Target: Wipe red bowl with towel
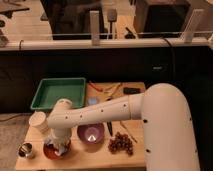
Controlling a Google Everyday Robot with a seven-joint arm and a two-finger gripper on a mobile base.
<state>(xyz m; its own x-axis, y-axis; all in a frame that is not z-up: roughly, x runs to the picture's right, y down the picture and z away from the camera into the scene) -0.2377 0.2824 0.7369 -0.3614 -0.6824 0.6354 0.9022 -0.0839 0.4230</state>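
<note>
End effector [57,143] on towel [62,147] in red bowl [48,153], 7 o'clock on tabletop [87,156]; holding still, grip unclear.

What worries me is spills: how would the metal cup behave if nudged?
The metal cup stands upright, small and narrow, so probably light and apt to tip. Being round, it would likely roll once toppled. The gripper is down at the red bowl beside it.

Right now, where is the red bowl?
In the camera view, the red bowl sits at picture left near the front edge of the table, directly under the gripper, between the metal cup and the purple bowl.
</note>
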